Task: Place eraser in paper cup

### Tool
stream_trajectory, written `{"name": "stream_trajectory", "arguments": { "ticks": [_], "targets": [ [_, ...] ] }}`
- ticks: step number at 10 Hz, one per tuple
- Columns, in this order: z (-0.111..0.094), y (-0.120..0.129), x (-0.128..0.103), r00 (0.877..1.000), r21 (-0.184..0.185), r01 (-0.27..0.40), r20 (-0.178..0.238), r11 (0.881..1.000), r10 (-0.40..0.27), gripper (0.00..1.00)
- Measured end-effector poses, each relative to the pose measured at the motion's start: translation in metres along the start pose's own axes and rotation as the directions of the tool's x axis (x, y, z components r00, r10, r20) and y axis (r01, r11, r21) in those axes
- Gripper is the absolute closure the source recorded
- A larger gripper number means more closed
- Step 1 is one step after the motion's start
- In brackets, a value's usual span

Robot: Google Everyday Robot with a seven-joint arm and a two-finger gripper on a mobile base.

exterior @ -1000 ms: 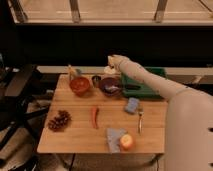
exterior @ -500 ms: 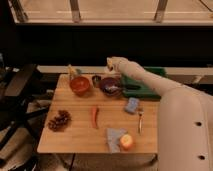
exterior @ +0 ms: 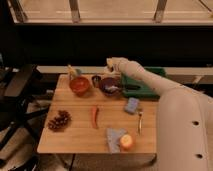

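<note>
In the single camera view, we see the pale arm reach in from the lower right of the frame, up across the wooden table [exterior: 75, 137]. It ends at the gripper [exterior: 113, 64] in the upper centre, above the far edge of the table and just behind the dark bowl [exterior: 110, 85]. We cannot tell whether the gripper is clamped on anything or released, and we cannot pick out the eraser anywhere.

A small pale round shape right at the gripper's tip, on its left side, reads to us as the paper cup [exterior: 108, 62]. Whether the two touch we cannot tell. It sits right of the small dark cup [exterior: 96, 79] and the red bowl [exterior: 79, 85], and left of the green tray [exterior: 145, 82].

We judge the step in hand to be the delivery itself, with the gripper brought up to the cup. The next move calls for drawing back gently from the cup, since so light a cup could tip at a nudge.

Lower in the frame lie a blue block [exterior: 131, 105] and a red pepper [exterior: 95, 116].
</note>
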Motion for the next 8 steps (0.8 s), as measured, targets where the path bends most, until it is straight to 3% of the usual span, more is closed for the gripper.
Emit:
{"name": "stream_trajectory", "arguments": {
  "ticks": [8],
  "targets": [
    [-0.0025,-0.0018,-0.0015,1.0,-0.003,-0.021,0.01,1.0,0.021,0.2]
  ]
}}
